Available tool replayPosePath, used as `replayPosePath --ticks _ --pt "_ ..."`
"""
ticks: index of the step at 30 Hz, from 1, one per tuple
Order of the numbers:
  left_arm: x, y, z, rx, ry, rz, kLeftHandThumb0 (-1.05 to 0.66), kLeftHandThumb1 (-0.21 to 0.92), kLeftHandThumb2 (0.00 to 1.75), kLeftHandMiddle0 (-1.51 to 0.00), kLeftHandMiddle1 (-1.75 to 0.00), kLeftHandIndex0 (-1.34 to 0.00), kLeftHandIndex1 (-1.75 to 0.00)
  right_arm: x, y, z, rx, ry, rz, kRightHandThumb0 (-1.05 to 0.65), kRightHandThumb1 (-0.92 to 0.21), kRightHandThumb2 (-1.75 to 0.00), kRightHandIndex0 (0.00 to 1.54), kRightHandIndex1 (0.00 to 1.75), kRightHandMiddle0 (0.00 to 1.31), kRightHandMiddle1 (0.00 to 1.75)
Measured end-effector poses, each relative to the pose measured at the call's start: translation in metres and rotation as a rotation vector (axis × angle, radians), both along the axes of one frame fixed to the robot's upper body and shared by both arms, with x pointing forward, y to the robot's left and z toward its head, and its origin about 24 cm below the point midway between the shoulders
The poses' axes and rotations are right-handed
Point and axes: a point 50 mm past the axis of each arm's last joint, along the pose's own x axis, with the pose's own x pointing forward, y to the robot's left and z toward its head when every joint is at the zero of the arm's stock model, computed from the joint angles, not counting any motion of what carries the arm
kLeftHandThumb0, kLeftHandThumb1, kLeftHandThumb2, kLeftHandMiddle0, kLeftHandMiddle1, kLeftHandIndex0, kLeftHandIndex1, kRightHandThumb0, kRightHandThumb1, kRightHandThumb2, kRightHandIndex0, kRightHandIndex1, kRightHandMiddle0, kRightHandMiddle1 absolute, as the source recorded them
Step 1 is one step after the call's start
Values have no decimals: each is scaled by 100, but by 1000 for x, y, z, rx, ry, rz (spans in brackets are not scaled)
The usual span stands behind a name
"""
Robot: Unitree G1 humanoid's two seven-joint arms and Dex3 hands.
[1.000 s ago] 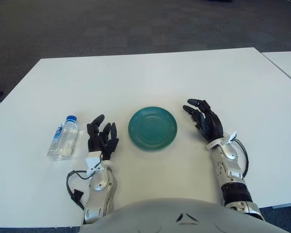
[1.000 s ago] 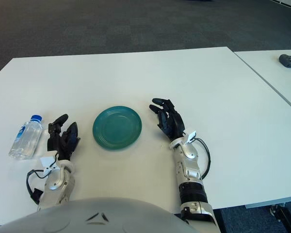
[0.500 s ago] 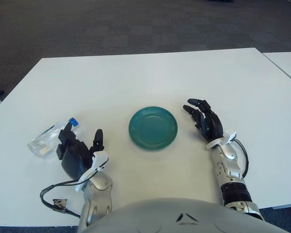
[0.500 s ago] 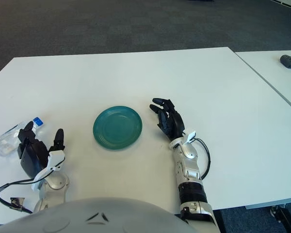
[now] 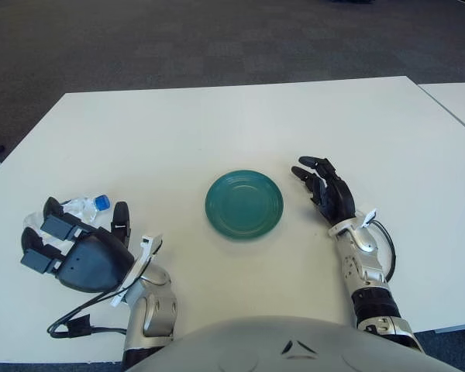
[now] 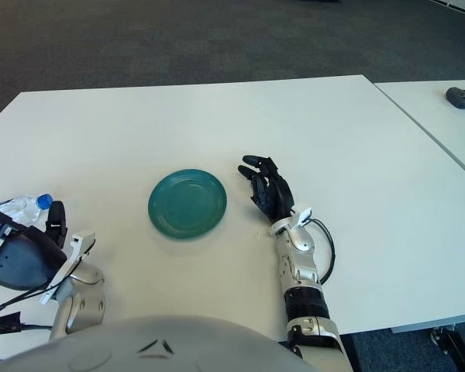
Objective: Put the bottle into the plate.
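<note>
Clear plastic with a blue cap is being shown at the near left of the white table (image 5: 217, 124): the bottle (image 5: 81, 208) is lying on its side, mostly hidden behind the left hand (image 5: 77, 252), with only the capped end and a stretch of the body left in sight. Its long axis is being read as running roughly left to right, the cap pointing right toward the plate (image 5: 244, 204), though the hidden part makes the exact angle uncertain. The left hand is being held raised, back toward the camera, with its fingers (image 5: 43, 232) spread and reaching toward the bottle's body; whether any finger is touching the plastic cannot be told, and no closed grasp is being shown. The bottle is lying just beyond and slightly left of this hand, so the left hand is being judged by far the nearer one for the pickup. The green plate is sitting flat near the table's middle, well apart from the bottle and to its right, with nothing in it. The right hand (image 6: 267, 190) is showing just to the right of the plate, fingers loosely extended and holding nothing. The coming move is being judged to turn on the fingers being closed across the bottle's short width rather than along its length, since a bottle lying on its side is likely to roll away if nudged.
</note>
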Motion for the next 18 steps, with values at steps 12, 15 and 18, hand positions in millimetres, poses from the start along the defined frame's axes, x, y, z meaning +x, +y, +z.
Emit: replayPosePath --ticks 12,15,18 --pt "-8 5 27 130 31 150 -105 92 61 0 -98 0 -135 8 3 -1 0 -3 1 -65 -92 -55 39 63 18 106" --pt "-8 4 27 136 72 145 -105 92 62 0 -104 0 -144 10 4 -1 -2 -3 3 -65 -92 -55 39 63 18 106" --pt "-6 0 26 138 124 128 -105 92 63 0 -108 0 -145 11 5 -2 -6 -4 6 -65 -92 -55 39 63 18 106"
